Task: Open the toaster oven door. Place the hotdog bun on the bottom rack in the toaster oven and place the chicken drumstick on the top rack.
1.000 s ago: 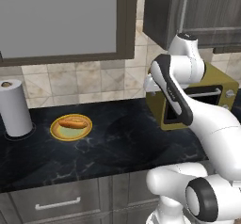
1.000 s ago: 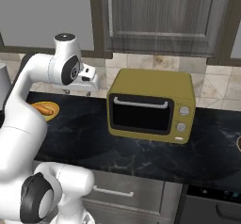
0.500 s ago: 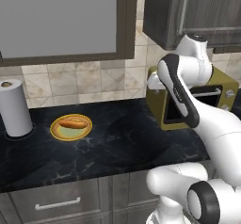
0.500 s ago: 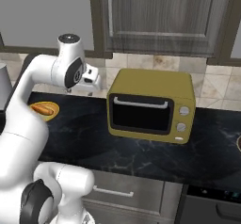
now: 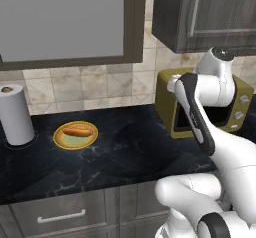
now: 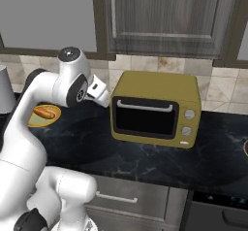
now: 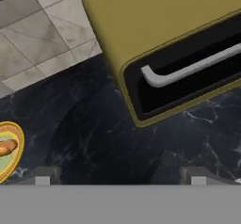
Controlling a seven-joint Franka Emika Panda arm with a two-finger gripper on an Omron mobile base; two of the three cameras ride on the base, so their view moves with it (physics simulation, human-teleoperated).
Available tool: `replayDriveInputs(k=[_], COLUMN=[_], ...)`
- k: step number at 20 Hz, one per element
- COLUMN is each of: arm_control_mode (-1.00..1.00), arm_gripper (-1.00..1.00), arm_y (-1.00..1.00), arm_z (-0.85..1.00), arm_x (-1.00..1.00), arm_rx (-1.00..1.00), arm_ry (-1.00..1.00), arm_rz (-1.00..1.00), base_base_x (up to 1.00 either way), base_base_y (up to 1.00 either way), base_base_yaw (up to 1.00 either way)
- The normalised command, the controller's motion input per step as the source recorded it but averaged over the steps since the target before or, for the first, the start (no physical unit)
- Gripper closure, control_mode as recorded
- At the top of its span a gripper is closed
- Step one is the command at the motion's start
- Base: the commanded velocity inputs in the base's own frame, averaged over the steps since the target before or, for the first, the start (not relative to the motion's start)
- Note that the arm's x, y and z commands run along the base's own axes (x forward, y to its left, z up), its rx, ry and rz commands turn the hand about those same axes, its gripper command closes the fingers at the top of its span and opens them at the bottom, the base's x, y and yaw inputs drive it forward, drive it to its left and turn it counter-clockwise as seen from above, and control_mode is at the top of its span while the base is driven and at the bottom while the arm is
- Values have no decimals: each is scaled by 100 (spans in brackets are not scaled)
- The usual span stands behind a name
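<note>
While door (image 6: 144, 118) shut, black marble counter (image 5: 120, 152), tiled wall (image 5: 75, 89)

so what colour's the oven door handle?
White handle on the dark door; clearest in the hand view.

It was a rendered home kitchen. A black marble counter (image 5: 125, 147) ran under grey wood cabinets (image 6: 164, 16) and a tiled backsplash (image 5: 75, 87). A toaster oven (image 6: 157, 108) and a paper towel roll (image 5: 15, 114) stood on the counter.
</note>
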Motion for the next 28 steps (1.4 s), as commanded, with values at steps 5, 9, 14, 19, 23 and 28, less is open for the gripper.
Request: replayDriveInputs(k=[5, 9, 14, 19, 23, 28], arm_control_mode=[-100, -100, -100, -100, -100, -100], arm_gripper=[-100, -100, -100, -100, -100, -100], arm_y=[-44, -45, -50, -35, -26, -23], arm_z=[-1, 0, -10, -13, -16, -21], arm_x=[-10, -1, 7, 9, 6, 13], arm_rx=[19, 25, 16, 12, 22, 26], arm_ry=[1, 0, 4, 2, 4, 9], arm_rz=[-35, -16, -14, -10, -8, -13], base_base_x=[0, 0, 0, 0, 0, 0], base_base_y=[0, 0, 0, 0, 0, 0], base_base_yaw=[0, 0, 0, 0, 0, 0])
